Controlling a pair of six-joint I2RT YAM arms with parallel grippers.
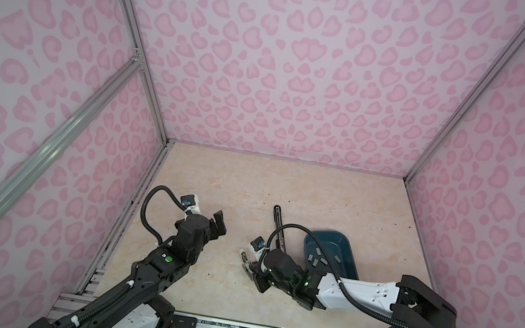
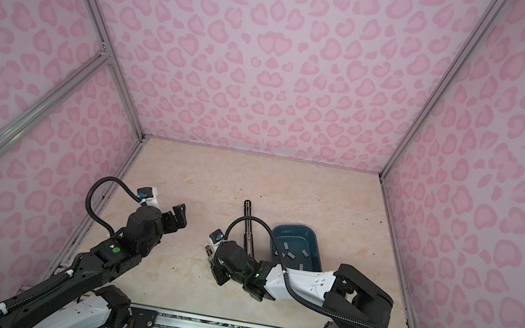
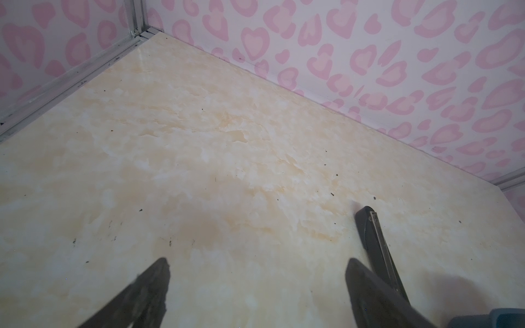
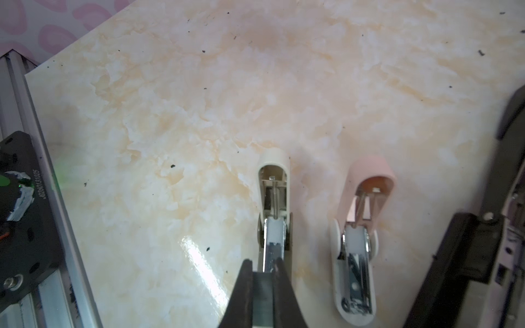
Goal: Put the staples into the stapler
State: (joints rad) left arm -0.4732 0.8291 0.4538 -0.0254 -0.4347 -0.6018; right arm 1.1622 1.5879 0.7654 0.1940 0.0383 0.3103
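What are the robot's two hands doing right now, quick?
Left gripper: open, empty.
Right gripper: shut on a small flat grey metal staple strip.

You have the tray (image 1: pixel 332 234) right of centre on the bench (image 1: pixel 232 181), with staples (image 1: pixel 315 253) lying in it. The long stapler (image 1: pixel 279 226) lies just left of the tray. The second small stapler (image 4: pixel 359 227) lies between the long stapler and the first small stapler (image 4: pixel 274 196). The right pincer (image 4: pixel 263 267), with a strip (image 4: pixel 262 295) between its tips, stands over the first small stapler. The left pincer (image 1: pixel 219 225) hangs well to the left.
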